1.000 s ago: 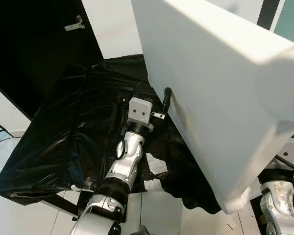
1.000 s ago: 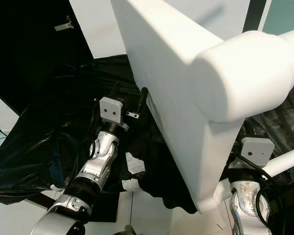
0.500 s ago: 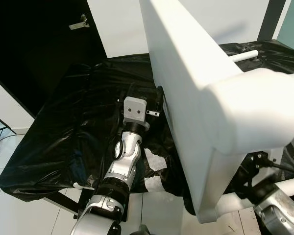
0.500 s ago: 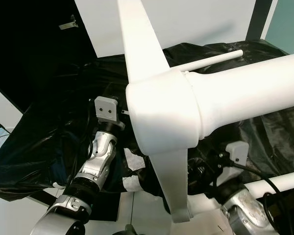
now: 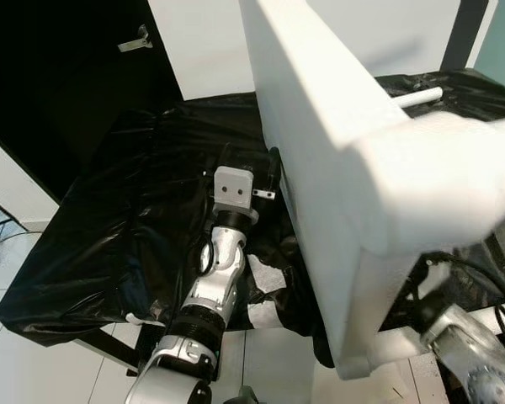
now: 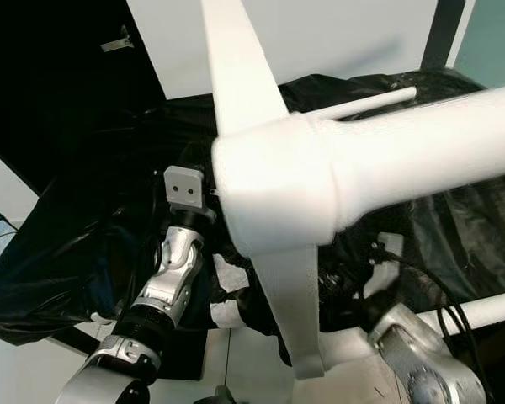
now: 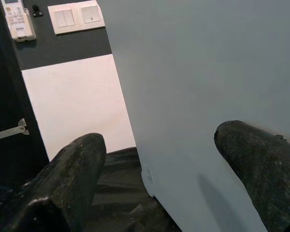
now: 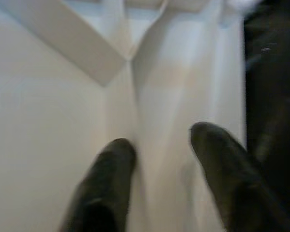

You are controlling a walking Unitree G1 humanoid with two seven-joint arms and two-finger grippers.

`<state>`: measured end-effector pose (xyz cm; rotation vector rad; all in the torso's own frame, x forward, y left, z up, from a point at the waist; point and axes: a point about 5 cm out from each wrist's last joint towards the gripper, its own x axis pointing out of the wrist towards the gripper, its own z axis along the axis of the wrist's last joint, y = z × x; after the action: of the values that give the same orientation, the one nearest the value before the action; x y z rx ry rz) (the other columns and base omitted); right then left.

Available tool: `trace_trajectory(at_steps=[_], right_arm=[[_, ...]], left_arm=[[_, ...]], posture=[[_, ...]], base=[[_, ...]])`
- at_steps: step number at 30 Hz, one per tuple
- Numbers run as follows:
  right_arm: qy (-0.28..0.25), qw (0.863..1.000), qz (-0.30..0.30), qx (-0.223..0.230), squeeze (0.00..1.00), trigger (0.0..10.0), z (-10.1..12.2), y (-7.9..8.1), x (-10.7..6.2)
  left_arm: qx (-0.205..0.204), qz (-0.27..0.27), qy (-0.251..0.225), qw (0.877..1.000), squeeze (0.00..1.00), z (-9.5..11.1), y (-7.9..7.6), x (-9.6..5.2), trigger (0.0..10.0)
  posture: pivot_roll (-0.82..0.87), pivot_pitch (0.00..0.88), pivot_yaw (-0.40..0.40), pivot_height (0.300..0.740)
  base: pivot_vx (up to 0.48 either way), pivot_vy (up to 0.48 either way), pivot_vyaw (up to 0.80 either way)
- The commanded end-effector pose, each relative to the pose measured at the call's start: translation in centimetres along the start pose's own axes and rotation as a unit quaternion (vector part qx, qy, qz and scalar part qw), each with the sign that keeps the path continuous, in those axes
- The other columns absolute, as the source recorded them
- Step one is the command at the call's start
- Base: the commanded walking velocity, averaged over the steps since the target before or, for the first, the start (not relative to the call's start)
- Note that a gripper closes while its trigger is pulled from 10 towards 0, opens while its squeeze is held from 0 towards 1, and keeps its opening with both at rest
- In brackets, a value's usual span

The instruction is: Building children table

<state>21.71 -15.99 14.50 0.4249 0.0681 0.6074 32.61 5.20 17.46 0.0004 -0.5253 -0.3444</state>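
A: How far along is the little table?

B: The white tabletop stands tilted on edge over the bench, and a thick white leg already sticks out of one corner. A thinner-looking white leg sticks out behind it. I'd judge it partly built, with legs on at the three corners in view and the whole thing yet to be turned upright.

A: And the claws?

B: The left gripper is spread wide, one finger lying against the panel's flat face, clamping nothing. The right gripper is parted too, fingers against the white underside near a brace; the picture is blurred, so a hold isn't clear.

A: The surroundings?

B: Black plastic sheeting covers the bench. Behind are a white wall, a dark door with a handle, and light switches beside a remote.
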Motion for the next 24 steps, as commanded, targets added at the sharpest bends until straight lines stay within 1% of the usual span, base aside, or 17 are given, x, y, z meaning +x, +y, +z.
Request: trace_trajectory(at_steps=[1,5,8,10,11,13,14,15,16,17,20,21,22,24], right_arm=[[0.025,0.999,-0.003,0.032,0.0,0.0,-1.3,-0.6,0.6],[0.028,0.999,0.004,0.046,0.0,0.0,-1.5,-1.0,1.5],[0.024,0.999,0.004,0.047,0.0,0.0,-1.3,-1.3,2.0],[0.014,0.999,-0.01,0.04,0.0,0.0,-0.8,-2.2,3.0],[0.014,0.999,-0.01,0.04,0.0,0.0,-0.8,-2.2,3.0],[0.004,0.999,-0.029,0.03,0.0,0.0,-0.3,-3.4,4.1],[0.004,0.999,-0.029,0.03,0.0,0.0,-0.3,-3.4,4.1],[0.001,0.999,-0.034,0.026,0.0,0.0,-0.1,-3.8,4.5],[-0.005,0.999,-0.041,0.025,0.0,0.0,0.3,-4.5,5.4],[-0.005,0.999,-0.041,0.025,0.0,0.0,0.3,-4.5,5.4],[-0.015,0.998,-0.056,0.026,0.0,0.0,1.1,-5.9,7.6],[-0.018,0.998,-0.058,0.025,0.0,0.0,1.4,-6.2,8.1],[-0.018,0.998,-0.058,0.025,0.0,0.0,1.4,-6.2,8.1],[-0.022,0.997,-0.064,0.024,0.0,0.0,1.8,-6.7,8.8]], left_arm=[[0.011,-0.01,-0.01,1.0,0.0,0.3,-0.1,0.0,10.0],[0.013,-0.007,-0.011,1.0,0.0,0.3,0.1,-0.1,10.0],[0.014,-0.007,-0.012,1.0,0.0,0.4,0.1,-0.1,10.0],[0.015,-0.007,-0.014,1.0,0.0,0.4,0.1,-0.1,10.0],[0.015,-0.007,-0.014,1.0,0.0,0.4,0.1,-0.1,10.0],[0.015,-0.008,-0.015,1.0,0.0,0.5,0.0,-0.1,10.0],[0.015,-0.008,-0.015,1.0,0.0,0.5,0.0,-0.1,10.0],[0.015,-0.009,-0.015,1.0,0.0,0.5,-0.1,-0.1,10.0],[0.014,-0.012,-0.015,1.0,0.0,0.4,-0.2,-0.1,10.0],[0.014,-0.012,-0.015,1.0,0.0,0.4,-0.2,-0.1,10.0],[0.012,-0.017,-0.015,1.0,0.0,0.4,-0.5,-0.1,10.0],[0.012,-0.017,-0.015,1.0,0.0,0.4,-0.6,-0.1,10.0],[0.012,-0.017,-0.015,1.0,0.0,0.4,-0.6,-0.1,10.0],[0.012,-0.018,-0.015,1.0,0.0,0.5,-0.6,-0.1,10.0]], posture=[[0.08,0.0,0.111,0.74],[0.09,0.0,0.108,0.74],[0.1,0.0,0.108,0.74],[0.1,0.0,0.11,0.74],[0.1,0.0,0.11,0.74],[0.09,0.0,0.112,0.74],[0.09,0.0,0.112,0.74],[0.09,0.0,0.112,0.74],[0.09,0.0,0.116,0.74],[0.09,0.0,0.116,0.74],[0.09,0.0,0.119,0.74],[0.1,0.0,0.117,0.74],[0.1,0.0,0.117,0.74],[0.1,0.0,0.113,0.74]], base=[[0.0,0.0,0.0],[0.0,0.0,0.0],[0.0,0.0,0.0],[0.0,0.0,0.0],[0.0,0.0,0.0],[0.0,0.0,0.0],[0.0,0.0,0.0],[0.0,0.0,0.0],[0.0,0.0,0.0],[0.0,0.0,0.0],[0.0,0.0,0.0],[0.0,0.0,0.0],[0.0,0.0,0.0],[0.0,0.0,0.0]])
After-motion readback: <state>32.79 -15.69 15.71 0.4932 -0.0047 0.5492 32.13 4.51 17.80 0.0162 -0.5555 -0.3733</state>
